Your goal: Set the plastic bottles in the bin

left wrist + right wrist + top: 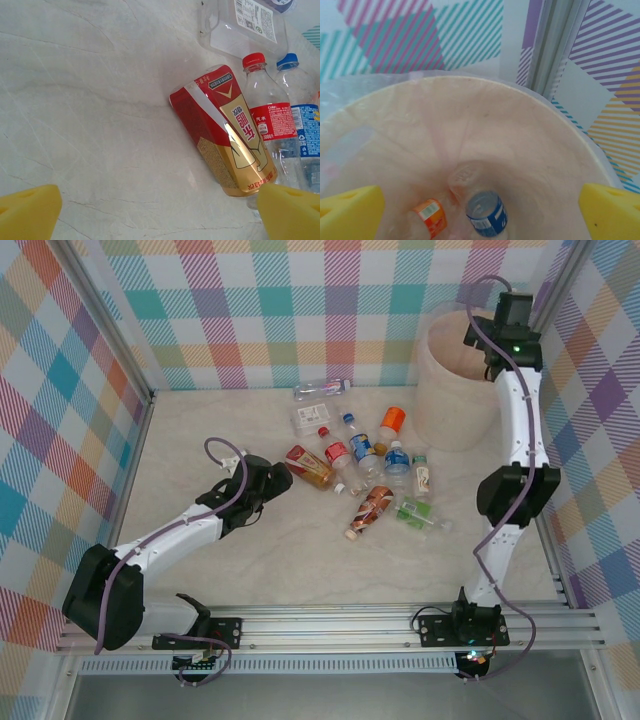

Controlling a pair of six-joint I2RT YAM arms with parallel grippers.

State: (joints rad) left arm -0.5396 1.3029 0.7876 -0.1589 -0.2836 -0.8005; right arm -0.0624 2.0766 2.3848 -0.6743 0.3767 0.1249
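Left end effector: its yellow fingers stand wide apart with nothing between them; it hangs low over the surface.
Right end effector: the fingers are also spread and empty; it hangs above the mouth of the bin.
Bin: it stands at the far right of the surface; on its bottom I see an orange-labelled bottle and a blue-labelled bottle.
Plastic bottles: about ten lie in a loose group in the middle of the surface, between the left end effector and the bin.
Nearest target: the red-and-gold bottle lies on its side just beside the left end effector, ahead of the finger gap and to the right of it.
Long axis: in the left wrist view it runs on a diagonal, from upper left to lower right, and the lower end comes near the right finger.
Neighbour: a red-capped bottle lies close along its right side; I cannot tell if they touch.
Nearer arm: the left one, clearly; the right is well apart.
Next move, my judgement: shift the left wrist to the right and turn it a little, so that the fingers close across the body of the bottle without catching the neighbour.
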